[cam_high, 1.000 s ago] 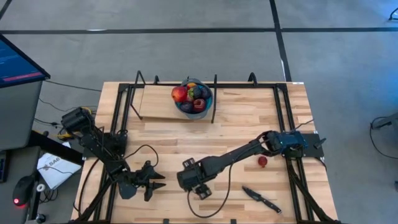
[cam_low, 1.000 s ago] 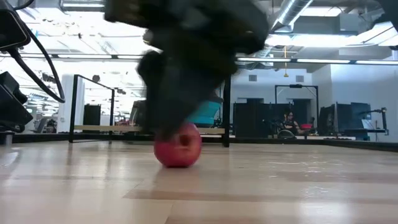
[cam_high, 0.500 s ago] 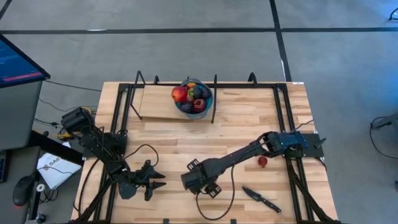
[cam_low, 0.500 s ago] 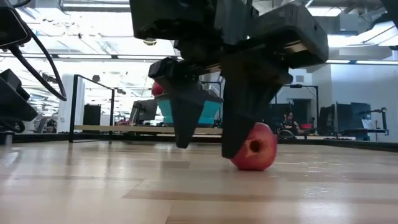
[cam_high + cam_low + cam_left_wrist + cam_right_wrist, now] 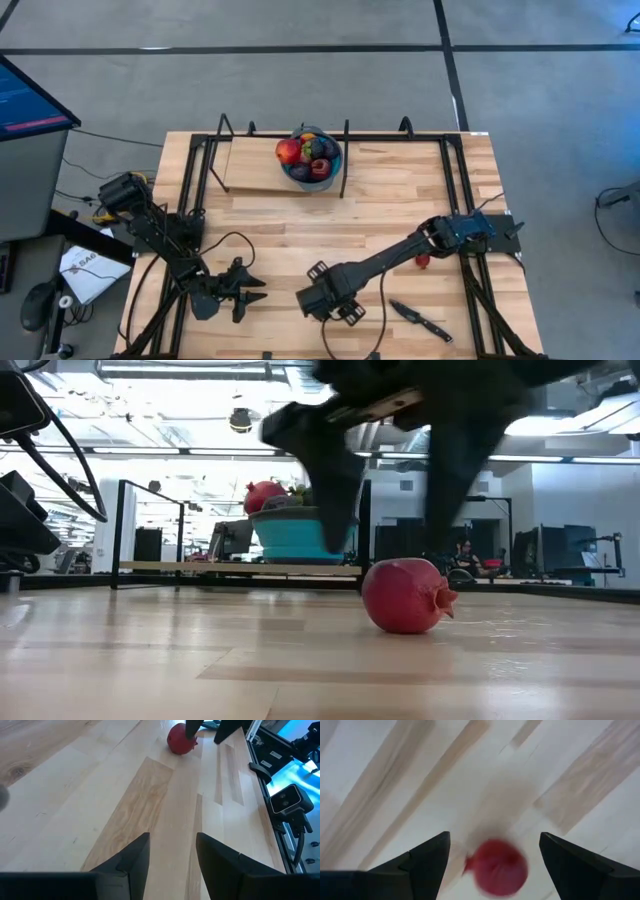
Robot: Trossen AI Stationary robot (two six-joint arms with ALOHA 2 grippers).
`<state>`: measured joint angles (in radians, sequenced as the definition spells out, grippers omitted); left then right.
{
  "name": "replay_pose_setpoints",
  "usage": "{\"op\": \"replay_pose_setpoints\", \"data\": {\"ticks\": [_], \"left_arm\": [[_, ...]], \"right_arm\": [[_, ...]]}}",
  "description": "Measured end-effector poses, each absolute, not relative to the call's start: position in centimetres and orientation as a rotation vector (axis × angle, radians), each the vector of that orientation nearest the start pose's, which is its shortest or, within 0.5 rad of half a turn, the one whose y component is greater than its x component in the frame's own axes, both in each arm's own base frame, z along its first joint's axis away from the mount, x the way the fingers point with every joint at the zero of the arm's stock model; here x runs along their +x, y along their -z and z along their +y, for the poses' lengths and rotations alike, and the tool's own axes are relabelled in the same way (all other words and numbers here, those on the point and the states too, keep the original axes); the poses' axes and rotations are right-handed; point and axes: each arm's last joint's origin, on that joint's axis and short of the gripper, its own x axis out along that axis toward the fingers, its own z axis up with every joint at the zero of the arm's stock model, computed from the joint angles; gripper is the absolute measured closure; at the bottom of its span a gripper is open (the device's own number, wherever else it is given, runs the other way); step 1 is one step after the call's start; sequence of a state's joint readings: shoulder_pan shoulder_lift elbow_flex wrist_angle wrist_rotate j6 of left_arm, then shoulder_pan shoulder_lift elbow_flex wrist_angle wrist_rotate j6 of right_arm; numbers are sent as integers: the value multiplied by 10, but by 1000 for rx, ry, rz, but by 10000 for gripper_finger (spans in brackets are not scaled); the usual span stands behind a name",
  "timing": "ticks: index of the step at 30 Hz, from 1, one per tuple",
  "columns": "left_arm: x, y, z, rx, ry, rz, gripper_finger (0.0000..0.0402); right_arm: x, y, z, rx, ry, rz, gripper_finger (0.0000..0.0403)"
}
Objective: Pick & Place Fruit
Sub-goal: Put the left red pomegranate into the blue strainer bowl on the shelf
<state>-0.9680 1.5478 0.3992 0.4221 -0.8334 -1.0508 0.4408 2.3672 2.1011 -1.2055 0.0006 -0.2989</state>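
The right gripper (image 5: 492, 855) is hanging with its two dark fingers (image 5: 427, 857) spread wide, holding nothing, and a small round red fruit with a little crown tip (image 5: 497, 866) is lying on the pale wooden plank table (image 5: 380, 765) in the gap between them, apart from both; in the low view this fruit (image 5: 407, 596) is resting on the wood with the dark fingers above it. In the high view the right gripper (image 5: 333, 300) is sitting toward 6 o'clock of the table (image 5: 270, 225), a second small red fruit (image 5: 423, 260) is lying at about 3 o'clock beside the arm, and a black-handled knife (image 5: 420, 319) is lying toward 5 o'clock. The left gripper (image 5: 248, 290) is waiting near 7 o'clock, its fingers (image 5: 131, 857) parted and empty. At 12 o'clock a round blue bowl (image 5: 311, 156) is holding a heap of red and dark purple fruit (image 5: 305, 151)
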Motion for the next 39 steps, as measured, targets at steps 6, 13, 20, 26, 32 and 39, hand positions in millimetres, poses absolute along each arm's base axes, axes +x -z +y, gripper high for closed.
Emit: {"op": "replay_pose_setpoints", "data": {"ticks": [6, 13, 20, 26, 32, 39], "left_arm": [[150, -111, -181, -457, -117, 449, 248], [151, -111, -181, -456, -117, 448, 248], [151, -111, -181, -458, -116, 447, 248], [151, -111, -181, -459, -115, 447, 248], [151, -111, -181, -459, -115, 447, 248], [151, -111, -181, -459, -115, 448, 248]], "right_arm": [[411, -183, 204, -703, -625, 1498, 101], [414, -182, 205, -842, -627, 1440, 101], [417, -181, 197, -862, -645, 1447, 101], [413, -164, 190, -881, -670, 1508, 101], [413, -157, 193, -864, -650, 1487, 108], [413, -157, 196, -840, -626, 1480, 145]]}}
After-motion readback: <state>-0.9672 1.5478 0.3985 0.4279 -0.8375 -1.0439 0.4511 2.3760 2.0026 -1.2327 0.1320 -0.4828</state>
